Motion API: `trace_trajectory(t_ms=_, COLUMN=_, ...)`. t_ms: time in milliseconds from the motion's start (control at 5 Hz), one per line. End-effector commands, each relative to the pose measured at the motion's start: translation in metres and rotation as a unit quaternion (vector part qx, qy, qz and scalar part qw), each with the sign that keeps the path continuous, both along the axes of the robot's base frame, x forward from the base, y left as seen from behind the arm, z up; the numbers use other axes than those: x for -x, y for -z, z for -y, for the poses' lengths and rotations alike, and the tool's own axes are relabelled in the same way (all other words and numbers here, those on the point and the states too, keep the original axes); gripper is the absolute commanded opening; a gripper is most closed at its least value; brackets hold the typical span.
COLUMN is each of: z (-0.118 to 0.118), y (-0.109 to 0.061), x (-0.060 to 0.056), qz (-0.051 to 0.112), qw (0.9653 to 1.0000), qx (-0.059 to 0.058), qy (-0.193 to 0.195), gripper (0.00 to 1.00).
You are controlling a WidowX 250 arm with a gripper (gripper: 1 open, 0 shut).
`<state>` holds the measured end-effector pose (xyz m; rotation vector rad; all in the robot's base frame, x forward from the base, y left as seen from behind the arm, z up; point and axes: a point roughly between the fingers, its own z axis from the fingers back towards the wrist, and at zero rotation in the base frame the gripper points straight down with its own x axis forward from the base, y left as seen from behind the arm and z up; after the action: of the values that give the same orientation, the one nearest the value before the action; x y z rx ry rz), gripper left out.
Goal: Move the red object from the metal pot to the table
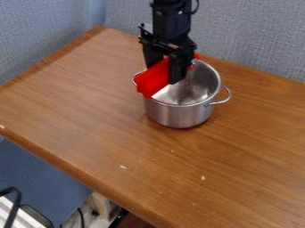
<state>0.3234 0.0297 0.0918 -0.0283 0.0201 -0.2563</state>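
One red object [152, 79] overlapping pot's [181, 113] rim

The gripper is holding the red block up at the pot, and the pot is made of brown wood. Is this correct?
Not quite: the pot is shiny silver metal, not brown wood, as the camera view shows. The gripper is indeed holding the red block up at it.

The black arm [172, 13] enters from the twelve o'clock edge of the view, a little right of centre, and reaches down toward the camera. Its wrist [170, 36] hangs nearly upright. The dark jaws [170, 64] sit below it, just past twelve o'clock from the middle, pointing downward, parted and clasping.
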Motion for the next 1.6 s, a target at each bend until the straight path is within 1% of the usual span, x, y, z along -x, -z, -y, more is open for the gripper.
trace_trajectory(t_ms=0, z=-0.005, y=-0.015, x=-0.011, qz=0.026, qw=0.9989, qx=-0.009, qy=-0.039, gripper=0.00)
trace_trajectory(t_ms=200, z=-0.005, y=-0.015, x=-0.013, qz=0.021, qw=0.9970, qx=-0.012, qy=-0.073, gripper=0.00)
trace_trajectory(t_ms=400, z=-0.006, y=-0.004, x=-0.017, qz=0.016, qw=0.9960, qx=-0.016, qy=-0.086, gripper=1.00)
trace_trajectory(t_ms=600, z=-0.005, y=0.009, x=-0.018, qz=0.014, qw=0.9951, qx=-0.022, qy=-0.096, gripper=1.00)
trace_trajectory(t_ms=800, z=-0.011, y=0.014, x=-0.024, qz=0.014, qw=0.9954, qx=-0.027, qy=-0.091, gripper=1.00)
trace_trajectory(t_ms=1000, z=-0.020, y=0.018, x=-0.030, qz=0.019, qw=0.9953, qx=-0.031, qy=-0.090, gripper=1.00)
trace_trajectory(t_ms=1200, z=-0.028, y=0.020, x=-0.035, qz=0.019, qw=0.9952, qx=-0.033, qy=-0.090, gripper=1.00)
trace_trajectory(t_ms=1400, z=-0.015, y=0.017, x=-0.036, qz=0.019, qw=0.9955, qx=-0.034, qy=-0.087, gripper=0.00)
